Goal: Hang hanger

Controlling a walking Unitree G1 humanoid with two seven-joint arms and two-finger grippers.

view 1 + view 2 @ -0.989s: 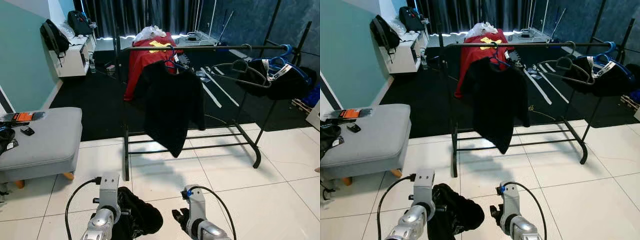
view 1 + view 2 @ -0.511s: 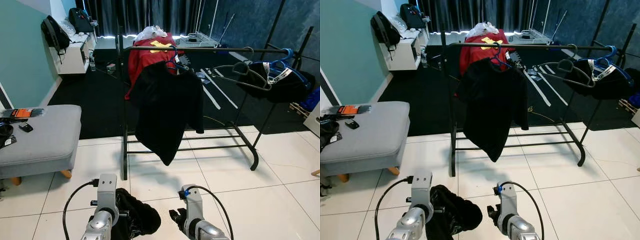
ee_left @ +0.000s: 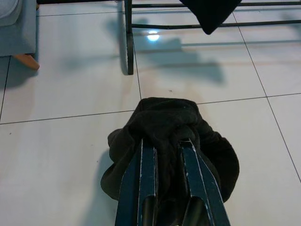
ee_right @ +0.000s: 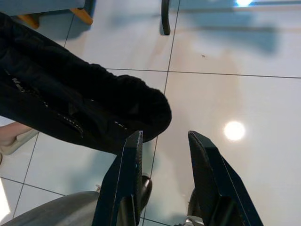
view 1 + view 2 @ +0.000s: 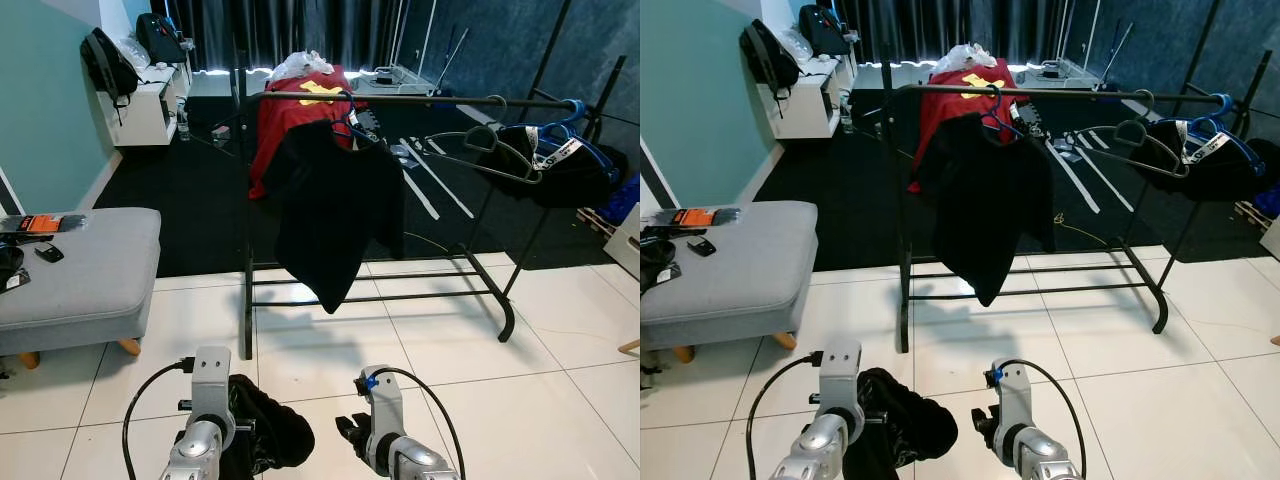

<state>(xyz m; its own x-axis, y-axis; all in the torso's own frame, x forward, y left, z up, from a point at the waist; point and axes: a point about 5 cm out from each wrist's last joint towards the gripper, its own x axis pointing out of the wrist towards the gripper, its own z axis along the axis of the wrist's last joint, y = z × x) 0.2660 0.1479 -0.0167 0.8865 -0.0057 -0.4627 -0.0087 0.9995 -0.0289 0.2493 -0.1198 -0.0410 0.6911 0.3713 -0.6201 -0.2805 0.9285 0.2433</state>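
A black clothes rack's rail [image 5: 420, 99] crosses the room ahead. On it a black shirt [image 5: 335, 205] hangs from a blue hanger [image 5: 350, 120], with a red shirt [image 5: 300, 110] behind. Further right hang an empty grey hanger [image 5: 480, 150] and dark clothes on blue hangers [image 5: 560, 160]. My left gripper [image 3: 167, 141] is low over the tiles, shut on a bundled black garment [image 3: 164, 117]. Beside it my right gripper [image 4: 164, 139] is open with nothing between its fingers; the black garment [image 4: 70, 108] lies off to one side of it.
A grey ottoman [image 5: 70, 270] with small items on it stands at the left. The rack's feet [image 5: 245, 345] rest on white tiles at the edge of a dark rug. A white shelf [image 5: 145, 110] with a backpack is at the back left.
The camera has shifted a little, so the rack sits slightly further left in view. The hanging black shirt has swung. Both grippers hold as before.
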